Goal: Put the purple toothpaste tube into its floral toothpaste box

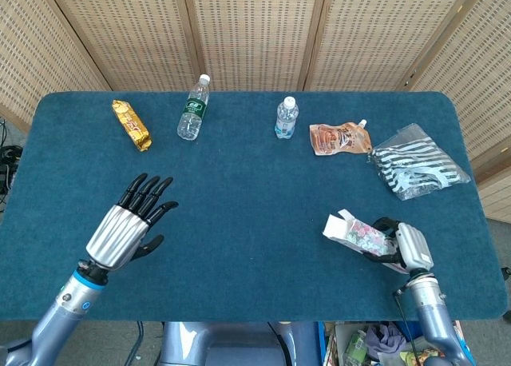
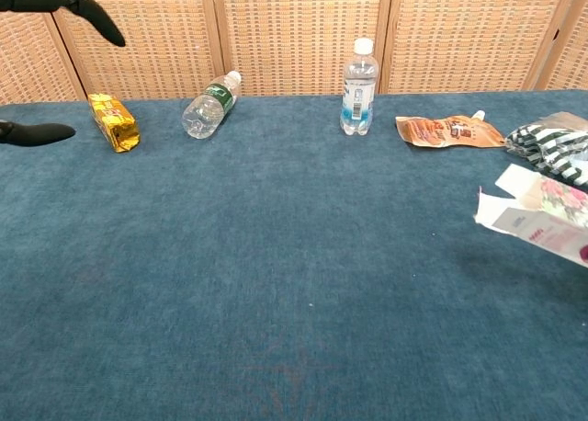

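The floral toothpaste box [image 1: 357, 235] is held in the right hand [image 1: 402, 248] near the front right edge of the table [image 1: 255, 182]. The fingers are wrapped around the box's nearer part, and the end with the open flaps points left and away from the robot. In the chest view only the flap end of the box [image 2: 542, 221] is seen, at the right border of the picture, lifted slightly above the blue cloth; whether any part of it touches the table cannot be told. The purple toothpaste tube is not seen in either view, and whether it lies inside the box cannot be told.

The left hand [image 1: 126, 228] is held over the front left part of the table with nothing in it, its fingers spread apart and stretched forward. In the chest view only dark fingertips [image 2: 41, 133] of it are seen at the left border.

Along the far side of the table several things are laid out, well apart from both hands: a gold snack packet [image 1: 131, 125] at the left, a bottle with a green label [image 1: 192, 107] lying on its side, a small water bottle [image 1: 287, 118] standing upright, an orange pouch [image 1: 339, 138] lying flat, and a striped bag [image 1: 417, 163] at the right. A woven screen [image 1: 255, 30] is seen behind the table
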Controlling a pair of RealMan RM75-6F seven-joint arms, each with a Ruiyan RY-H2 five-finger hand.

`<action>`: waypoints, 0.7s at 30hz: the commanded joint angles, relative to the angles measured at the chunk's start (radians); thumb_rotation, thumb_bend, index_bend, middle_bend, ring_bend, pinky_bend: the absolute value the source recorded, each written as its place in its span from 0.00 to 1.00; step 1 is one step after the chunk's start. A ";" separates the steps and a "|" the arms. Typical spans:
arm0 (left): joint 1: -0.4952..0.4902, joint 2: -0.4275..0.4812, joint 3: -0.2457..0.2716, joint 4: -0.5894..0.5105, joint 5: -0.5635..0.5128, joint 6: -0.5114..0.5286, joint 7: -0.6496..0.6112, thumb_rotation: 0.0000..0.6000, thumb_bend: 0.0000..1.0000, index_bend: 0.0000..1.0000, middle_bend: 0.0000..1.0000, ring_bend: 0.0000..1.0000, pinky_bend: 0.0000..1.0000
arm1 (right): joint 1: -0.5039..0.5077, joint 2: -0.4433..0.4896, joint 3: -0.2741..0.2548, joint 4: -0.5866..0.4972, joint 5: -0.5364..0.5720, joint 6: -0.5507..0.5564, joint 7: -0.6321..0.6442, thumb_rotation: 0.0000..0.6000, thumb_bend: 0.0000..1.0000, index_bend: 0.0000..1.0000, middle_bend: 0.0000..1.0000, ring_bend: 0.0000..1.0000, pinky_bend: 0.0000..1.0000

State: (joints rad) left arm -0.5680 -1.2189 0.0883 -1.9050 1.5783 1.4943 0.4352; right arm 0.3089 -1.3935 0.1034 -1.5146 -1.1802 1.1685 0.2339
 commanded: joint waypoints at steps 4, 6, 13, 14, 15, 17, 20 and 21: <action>0.080 -0.021 0.026 0.073 0.048 0.051 -0.023 1.00 0.27 0.25 0.00 0.00 0.00 | -0.013 -0.033 -0.013 0.045 0.008 -0.020 -0.019 1.00 0.01 0.59 0.41 0.31 0.37; 0.112 -0.038 0.031 0.098 0.056 0.074 -0.029 1.00 0.27 0.25 0.00 0.00 0.00 | -0.013 -0.039 -0.017 0.054 0.003 -0.033 -0.017 1.00 0.01 0.58 0.36 0.25 0.31; 0.192 -0.086 0.043 0.176 0.083 0.123 -0.104 1.00 0.27 0.23 0.00 0.00 0.00 | -0.014 -0.064 -0.027 0.086 -0.019 -0.061 -0.011 1.00 0.01 0.44 0.18 0.09 0.19; 0.202 -0.089 0.048 0.184 0.087 0.125 -0.117 1.00 0.27 0.23 0.00 0.00 0.00 | -0.013 -0.067 -0.029 0.089 -0.022 -0.068 -0.010 1.00 0.01 0.41 0.15 0.06 0.17; 0.209 -0.090 0.052 0.189 0.090 0.128 -0.126 1.00 0.27 0.23 0.00 0.00 0.00 | -0.012 -0.068 -0.032 0.090 -0.025 -0.075 -0.009 1.00 0.01 0.34 0.09 0.03 0.13; 0.223 -0.092 0.054 0.203 0.101 0.138 -0.140 1.00 0.27 0.23 0.00 0.00 0.00 | -0.008 -0.066 -0.039 0.091 -0.037 -0.090 -0.006 1.00 0.01 0.21 0.02 0.00 0.05; 0.246 -0.096 0.051 0.223 0.112 0.151 -0.156 1.00 0.27 0.21 0.00 0.00 0.00 | -0.001 -0.057 -0.050 0.091 -0.069 -0.107 0.003 1.00 0.01 0.05 0.00 0.00 0.00; 0.253 -0.097 0.050 0.229 0.111 0.153 -0.162 1.00 0.27 0.21 0.00 0.00 0.00 | 0.001 -0.052 -0.055 0.088 -0.082 -0.110 0.005 1.00 0.01 0.02 0.00 0.00 0.00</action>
State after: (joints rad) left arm -0.3225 -1.3135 0.1392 -1.6823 1.6869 1.6421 0.2803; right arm 0.3052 -1.4526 0.0567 -1.4244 -1.2460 1.0661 0.2343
